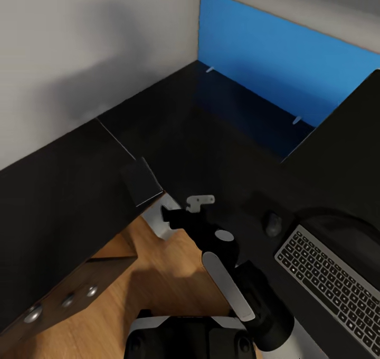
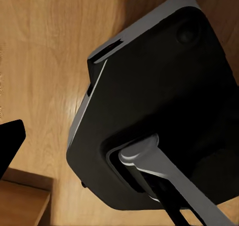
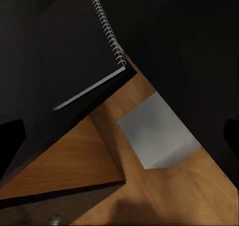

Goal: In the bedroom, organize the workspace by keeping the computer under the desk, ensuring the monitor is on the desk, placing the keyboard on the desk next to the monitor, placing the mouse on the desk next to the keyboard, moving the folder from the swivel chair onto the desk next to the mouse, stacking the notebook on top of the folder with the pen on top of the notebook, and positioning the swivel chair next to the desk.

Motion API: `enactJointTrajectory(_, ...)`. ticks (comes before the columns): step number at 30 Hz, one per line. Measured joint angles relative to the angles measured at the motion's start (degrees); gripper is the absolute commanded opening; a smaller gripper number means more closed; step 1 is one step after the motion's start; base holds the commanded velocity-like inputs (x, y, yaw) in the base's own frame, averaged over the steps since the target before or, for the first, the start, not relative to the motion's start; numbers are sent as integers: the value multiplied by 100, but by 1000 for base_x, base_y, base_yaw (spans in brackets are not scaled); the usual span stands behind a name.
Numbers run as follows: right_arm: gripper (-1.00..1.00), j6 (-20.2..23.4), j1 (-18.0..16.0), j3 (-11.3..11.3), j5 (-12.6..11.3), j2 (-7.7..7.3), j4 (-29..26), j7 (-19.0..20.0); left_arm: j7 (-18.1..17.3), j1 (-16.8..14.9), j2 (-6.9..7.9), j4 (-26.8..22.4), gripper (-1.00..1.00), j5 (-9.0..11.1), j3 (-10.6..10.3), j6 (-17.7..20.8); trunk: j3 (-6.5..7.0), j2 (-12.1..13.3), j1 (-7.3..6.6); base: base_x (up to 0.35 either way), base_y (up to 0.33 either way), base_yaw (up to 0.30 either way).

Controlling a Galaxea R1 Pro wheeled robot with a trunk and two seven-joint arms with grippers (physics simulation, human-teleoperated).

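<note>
The big shiny black desk (image 1: 211, 137) bends around the corner of the room. A long blue panel (image 1: 285, 58) runs along the wall behind it. The black monitor (image 1: 343, 153) stands on the desk at the right, with the keyboard (image 1: 332, 280) in front of it. The white leg (image 1: 157, 223) holds up the desk over the wood floor (image 1: 158, 280). The right gripper (image 1: 169, 212) hangs near the desk's inner corner. Its fingers (image 3: 11, 136) are wide apart and hold nothing. The notebook (image 1: 141, 182) lies flat right at that corner's edge, just beside the gripper. The small dark mouse (image 1: 273, 224) sits just beside the keyboard. Round silver knobs (image 1: 67, 299) shine on the drawers. Of the left gripper I see one dark finger (image 2: 9, 142), so I cannot tell how wide it is.
</note>
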Motion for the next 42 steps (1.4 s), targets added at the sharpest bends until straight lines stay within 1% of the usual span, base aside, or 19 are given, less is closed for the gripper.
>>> enactJointTrajectory(2,100,129,2,-26,-4,-57,0,309,98,-33,-2,-19,100,12,-4,56,16,0,0,0,0,128)
enactJointTrajectory(3,100,376,1,-101,-5,-105,1,919,202,-83,-7,-50,100,27,-13,230,24,0,0,0,0,135)
enactJointTrajectory(4,100,450,0,-151,0,-117,1,1127,229,-112,-8,-56,100,29,-16,293,32,0,0,0,0,137)
enactJointTrajectory(6,100,559,-2,-264,5,-130,1,1413,266,-187,-9,-60,100,23,-20,377,48,0,0,0,0,138)
enactJointTrajectory(9,100,677,-1,-402,18,-139,1,1711,317,-345,-7,-27,100,-2,-29,481,72,0,0,0,0,141)
enactJointTrajectory(10,100,693,0,-419,26,-138,1,1755,337,-378,-6,-22,100,-7,-31,499,80,0,0,0,0,142)
enactJointTrajectory(15,100,746,-4,-469,57,-120,1,1876,538,-487,-10,14,100,-16,-40,545,120,0,0,0,0,147)
enactJointTrajectory(19,100,755,-4,-473,68,-107,1,1850,599,-516,-12,47,100,-17,-47,536,152,0,0,0,0,154)
enactJointTrajectory(22,100,756,-5,-470,69,-99,1,1756,606,-525,-13,58,100,-18,-51,531,176,0,0,0,0,151)
enactJointTrajectory(23,100,751,-5,-464,69,-91,1,1643,596,-530,-9,67,100,-19,-53,525,184,0,0,0,0,146)
enactJointTrajectory(27,100,739,-5,-460,67,-87,1,1556,571,-533,-7,74,100,-20,-50,516,216,0,0,0,0,143)
enactJointTrajectory(35,100,736,-5,-429,60,-82,1,1518,632,-534,-5,83,100,-21,-54,508,280,0,0,0,0,159)
enactJointTrajectory(42,100,735,-5,-309,58,-79,1,1525,650,-535,-4,87,100,-23,-55,515,336,0,0,0,0,161)
